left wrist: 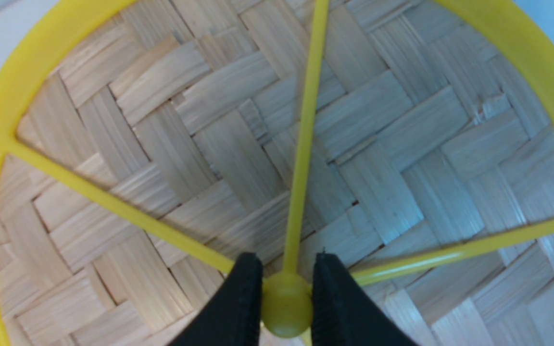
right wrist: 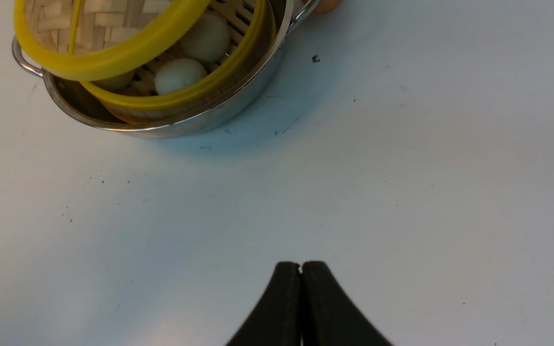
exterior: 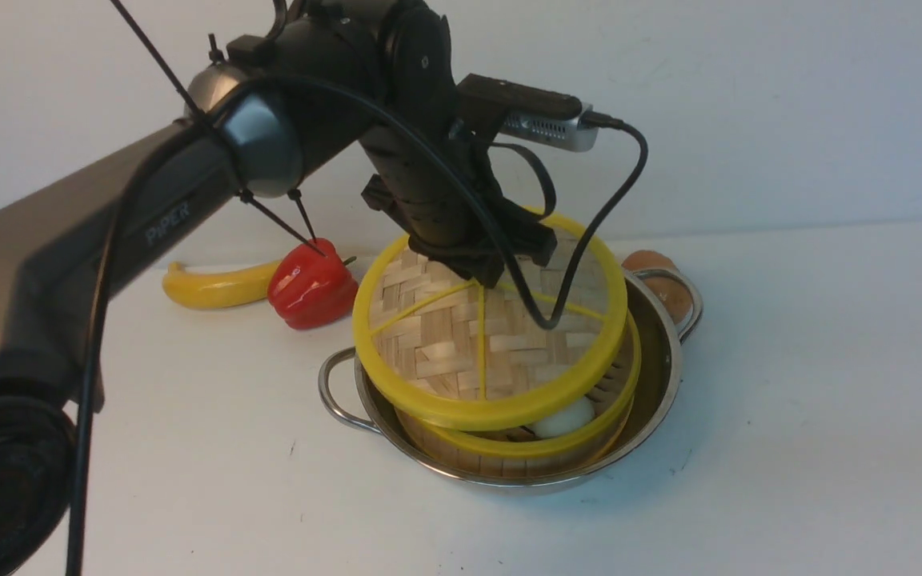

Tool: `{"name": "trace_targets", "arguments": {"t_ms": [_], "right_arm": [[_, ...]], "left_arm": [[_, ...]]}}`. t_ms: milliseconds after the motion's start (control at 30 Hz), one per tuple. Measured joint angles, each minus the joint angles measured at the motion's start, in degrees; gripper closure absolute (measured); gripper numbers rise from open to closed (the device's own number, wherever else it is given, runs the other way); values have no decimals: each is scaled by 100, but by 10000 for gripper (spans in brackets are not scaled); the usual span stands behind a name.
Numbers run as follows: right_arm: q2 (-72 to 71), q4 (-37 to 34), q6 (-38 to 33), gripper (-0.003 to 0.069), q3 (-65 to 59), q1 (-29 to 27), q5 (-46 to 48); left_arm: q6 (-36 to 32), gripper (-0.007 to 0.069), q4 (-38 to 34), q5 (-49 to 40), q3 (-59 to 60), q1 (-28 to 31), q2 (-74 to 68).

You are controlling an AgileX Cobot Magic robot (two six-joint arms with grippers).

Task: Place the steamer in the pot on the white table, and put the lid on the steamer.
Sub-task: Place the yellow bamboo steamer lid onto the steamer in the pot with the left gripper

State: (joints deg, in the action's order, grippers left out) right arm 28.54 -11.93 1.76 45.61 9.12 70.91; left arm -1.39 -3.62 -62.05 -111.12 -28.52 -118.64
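The steel pot (exterior: 657,376) stands on the white table (exterior: 813,384) with the bamboo steamer (exterior: 589,436) inside it; white buns (right wrist: 180,74) lie on its slats. Above the steamer hangs the woven lid (exterior: 445,344), tilted, its near edge just over the steamer's rim. My left gripper (left wrist: 286,288) is shut on the lid's yellow centre hub (left wrist: 286,312), one black finger on each side. In the front view the gripper's body hides the hub. My right gripper (right wrist: 301,266) is shut and holds nothing, high over bare table some way from the pot (right wrist: 238,103).
A red pepper (exterior: 310,284) and a yellow banana (exterior: 213,286) lie left of the pot. A brown egg-like object (exterior: 657,272) sits behind the pot's right handle (exterior: 681,300). The left arm crosses the left of the front view.
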Motion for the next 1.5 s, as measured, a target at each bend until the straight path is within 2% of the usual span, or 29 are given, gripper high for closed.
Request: {"name": "trace_targets", "arguments": {"t_ms": [733, 1300, 1500], "right_arm": [[0, -55, 0, 640, 0, 0, -7], [0, -241, 0, 640, 0, 0, -7], [0, -241, 0, 638, 0, 0, -7]], "left_arm": [[-51, 503, 407, 191, -8, -342, -119], [-51, 503, 402, 356, -19, -342, -244], [-133, 503, 187, 356, -19, -342, -244]]}}
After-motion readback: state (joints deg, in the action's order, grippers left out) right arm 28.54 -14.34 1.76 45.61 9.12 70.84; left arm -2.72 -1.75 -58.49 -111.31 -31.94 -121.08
